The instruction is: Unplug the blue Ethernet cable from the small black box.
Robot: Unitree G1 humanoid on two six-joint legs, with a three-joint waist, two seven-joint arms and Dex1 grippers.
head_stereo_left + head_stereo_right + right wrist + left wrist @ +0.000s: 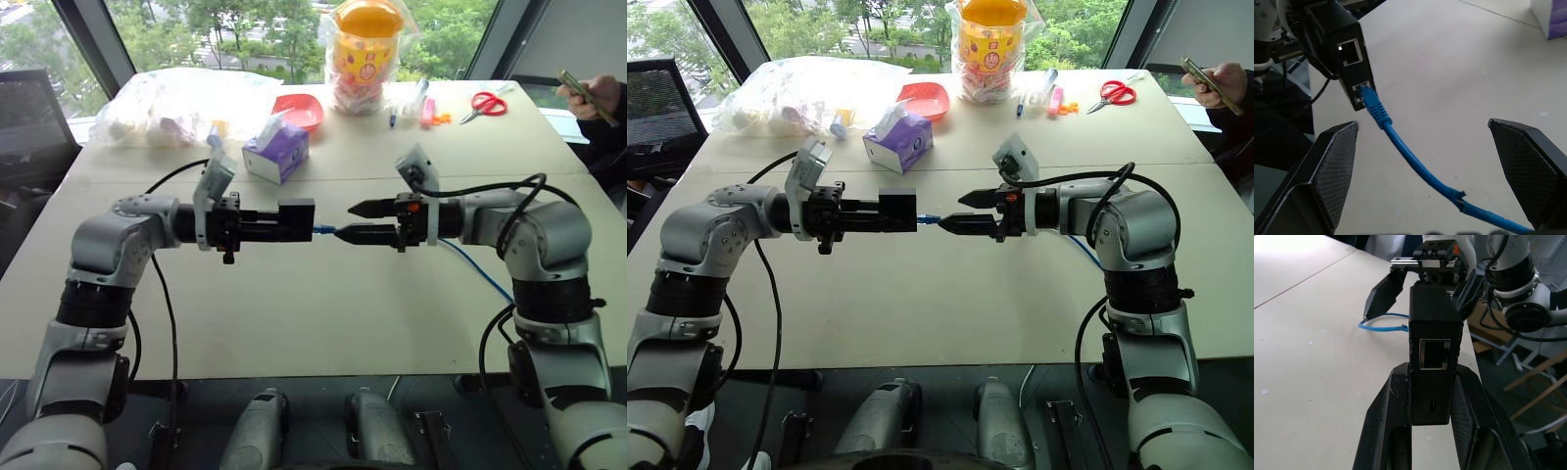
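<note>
Looks like an office or lab room: a big beige table (294,323) runs up to tall windows (245,29) with trees outside at the top, scissors (487,103) upper right, a tissue box (277,152) centre top

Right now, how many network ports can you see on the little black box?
2 on the small black box: an empty port and, beside it on the same face, one with the blue cable plugged in. Other faces may hide more.

Blue Ethernet cable (1400,147) plugged into raised small black box (1344,49).
</note>
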